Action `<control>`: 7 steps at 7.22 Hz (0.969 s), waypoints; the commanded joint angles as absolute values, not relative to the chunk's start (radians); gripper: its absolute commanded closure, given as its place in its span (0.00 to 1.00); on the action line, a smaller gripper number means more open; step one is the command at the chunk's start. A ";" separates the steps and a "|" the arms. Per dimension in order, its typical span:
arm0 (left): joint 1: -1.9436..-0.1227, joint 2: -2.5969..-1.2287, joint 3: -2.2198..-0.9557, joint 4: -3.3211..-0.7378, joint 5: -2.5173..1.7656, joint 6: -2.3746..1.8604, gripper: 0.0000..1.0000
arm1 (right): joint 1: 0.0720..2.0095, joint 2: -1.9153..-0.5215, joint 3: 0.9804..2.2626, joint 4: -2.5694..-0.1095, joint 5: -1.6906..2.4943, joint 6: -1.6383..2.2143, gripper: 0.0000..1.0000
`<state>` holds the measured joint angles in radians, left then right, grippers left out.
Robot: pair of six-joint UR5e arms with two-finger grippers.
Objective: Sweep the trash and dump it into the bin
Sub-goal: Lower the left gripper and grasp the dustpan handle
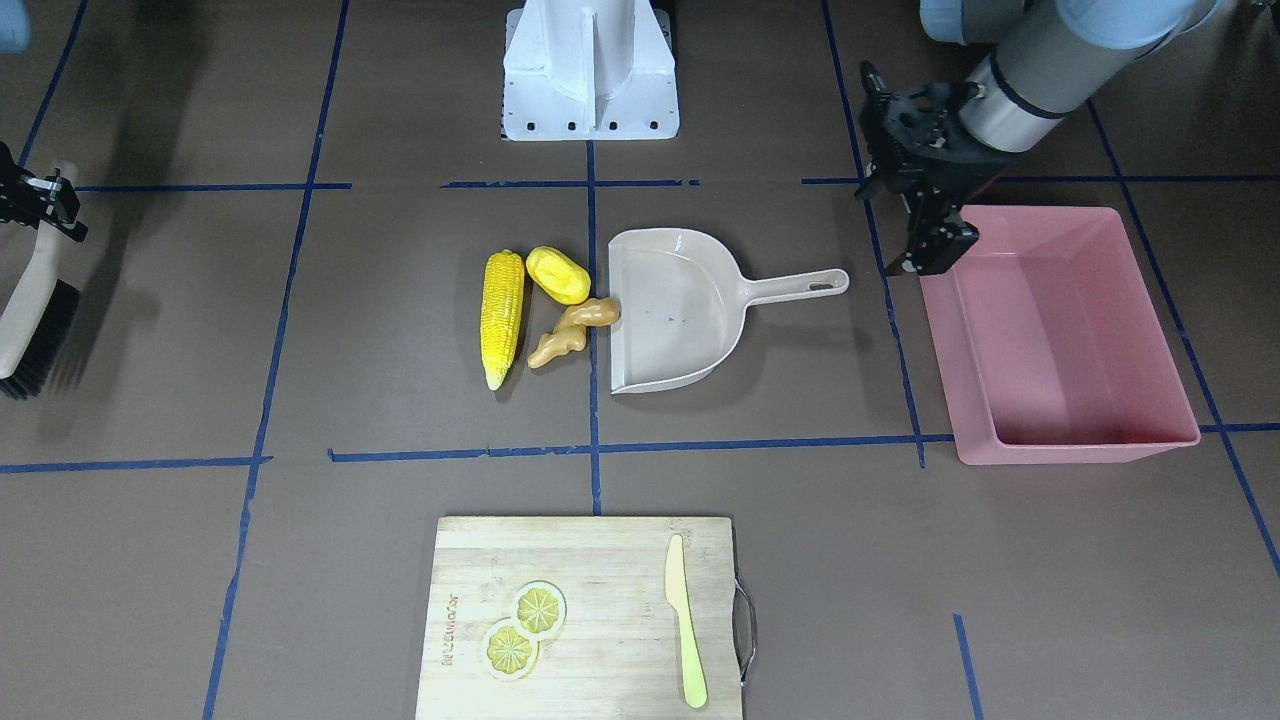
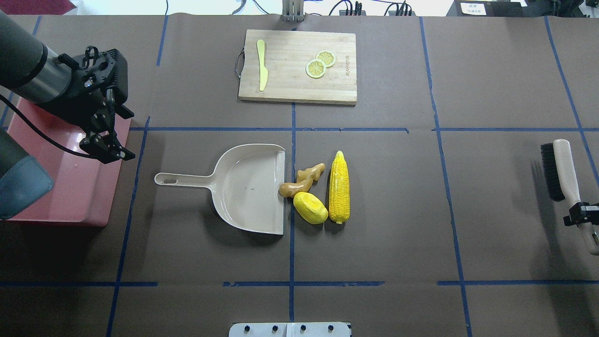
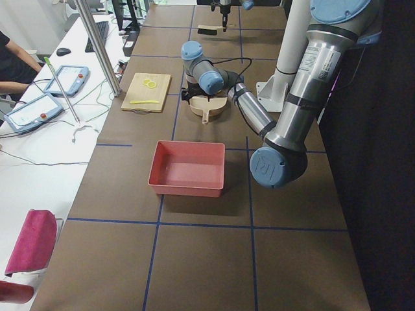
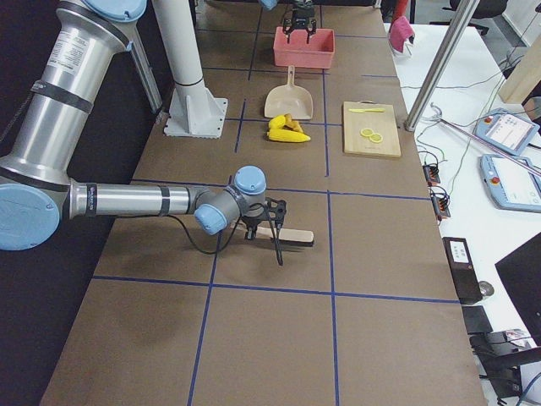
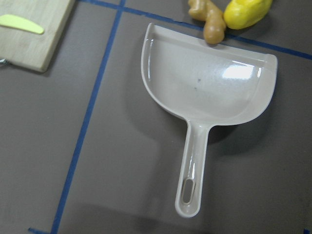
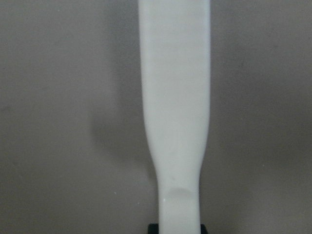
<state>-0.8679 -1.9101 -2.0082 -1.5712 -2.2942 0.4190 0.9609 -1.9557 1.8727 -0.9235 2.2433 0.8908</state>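
The trash lies mid-table beside the open mouth of the beige dustpan point(image 1: 675, 310): a yellow corn cob point(image 1: 502, 315), a yellow potato lump point(image 1: 558, 275) and a tan ginger root point(image 1: 572, 332), which touches the pan's lip. The pink bin point(image 1: 1075, 452) stands beyond the dustpan's handle. My left gripper point(image 1: 935, 255) hangs open and empty over the bin's near corner, short of the handle. My right gripper point(image 2: 580, 215) is shut on the white handle of a black-bristled brush point(image 2: 559, 171), far from the trash. The handle fills the right wrist view point(image 6: 175, 122).
A wooden cutting board point(image 1: 585, 620) on the far side from me carries two lemon slices point(image 1: 525, 630) and a pale yellow-green knife point(image 1: 685, 620). My white base plate point(image 1: 590, 70) is at the near edge. Blue tape lines cross the brown table.
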 commanded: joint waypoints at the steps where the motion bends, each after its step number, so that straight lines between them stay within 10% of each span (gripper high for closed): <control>1: -0.770 -1.951 -1.996 -1.569 -2.159 0.426 0.00 | 0.931 -1.904 1.929 -1.033 2.221 0.893 1.00; 7: -0.678 -2.052 -1.786 -1.575 -2.026 0.428 0.00 | 0.919 -1.763 2.054 -1.305 2.201 0.903 1.00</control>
<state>-0.6909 -2.0529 -1.7981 -1.5737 -2.0379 0.4278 0.9232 -1.7815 2.0465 -1.2825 2.2087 0.8982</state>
